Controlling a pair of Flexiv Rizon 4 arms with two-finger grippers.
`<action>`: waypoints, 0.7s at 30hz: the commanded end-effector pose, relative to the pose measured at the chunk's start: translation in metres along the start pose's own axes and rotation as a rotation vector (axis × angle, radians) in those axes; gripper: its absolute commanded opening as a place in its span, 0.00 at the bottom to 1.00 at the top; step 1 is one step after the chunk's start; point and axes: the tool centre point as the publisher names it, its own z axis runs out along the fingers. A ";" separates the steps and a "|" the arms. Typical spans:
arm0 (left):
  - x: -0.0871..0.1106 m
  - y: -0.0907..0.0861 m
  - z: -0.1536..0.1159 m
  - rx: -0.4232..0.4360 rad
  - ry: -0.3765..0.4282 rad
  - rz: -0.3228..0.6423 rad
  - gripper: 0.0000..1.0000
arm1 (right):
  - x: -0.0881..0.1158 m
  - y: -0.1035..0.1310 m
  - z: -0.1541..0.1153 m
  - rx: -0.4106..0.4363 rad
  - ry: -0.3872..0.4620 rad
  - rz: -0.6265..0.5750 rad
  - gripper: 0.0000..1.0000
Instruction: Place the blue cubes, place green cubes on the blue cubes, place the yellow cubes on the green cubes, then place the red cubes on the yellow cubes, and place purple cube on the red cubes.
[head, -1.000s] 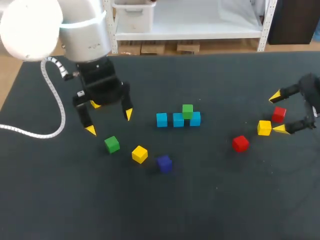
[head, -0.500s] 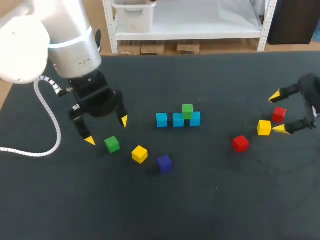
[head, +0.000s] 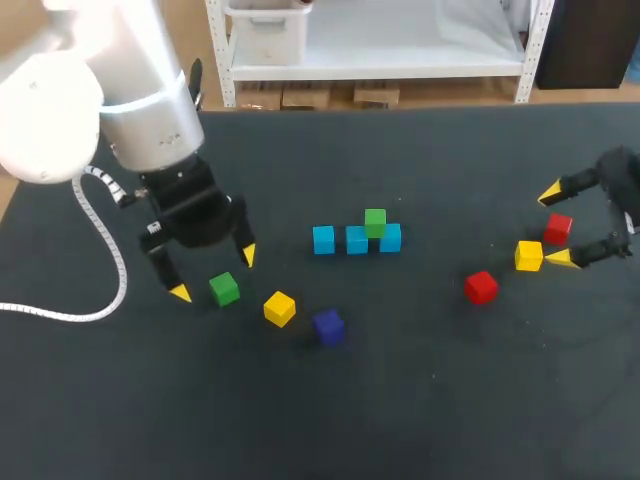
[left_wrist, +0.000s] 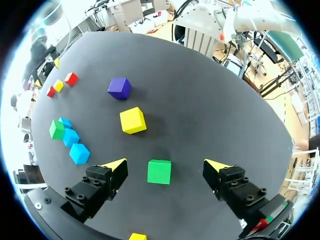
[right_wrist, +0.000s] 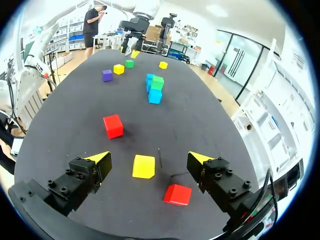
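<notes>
Green cube (left_wrist: 159, 171) lay between the left gripper's (left_wrist: 166, 165) wide-open fingers, seemingly untouched, at 8 o'clock from the blue cubes (head: 355, 240); the right gripper (right_wrist: 148, 156), also open, straddled a yellow cube (right_wrist: 143, 166).

a table (head: 430, 420) with a dark, matte black top fills the head view. its far edge runs straight across at twelve o'clock, and its left edge slants off toward ten o'clock. the surface looks like cloth or felt, with a few tiny pale flecks toward three o'clock of the middle.
</notes>
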 end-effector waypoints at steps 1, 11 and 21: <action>0.007 0.005 0.012 0.006 -0.013 -0.003 1.00 | 0.001 -0.001 0.001 0.000 -0.005 -0.001 1.00; 0.015 0.012 0.023 0.008 -0.019 -0.002 1.00 | 0.001 -0.001 0.001 0.000 -0.005 -0.001 1.00; 0.030 0.008 0.031 0.018 -0.008 0.004 1.00 | 0.001 -0.001 0.001 0.000 -0.005 -0.001 1.00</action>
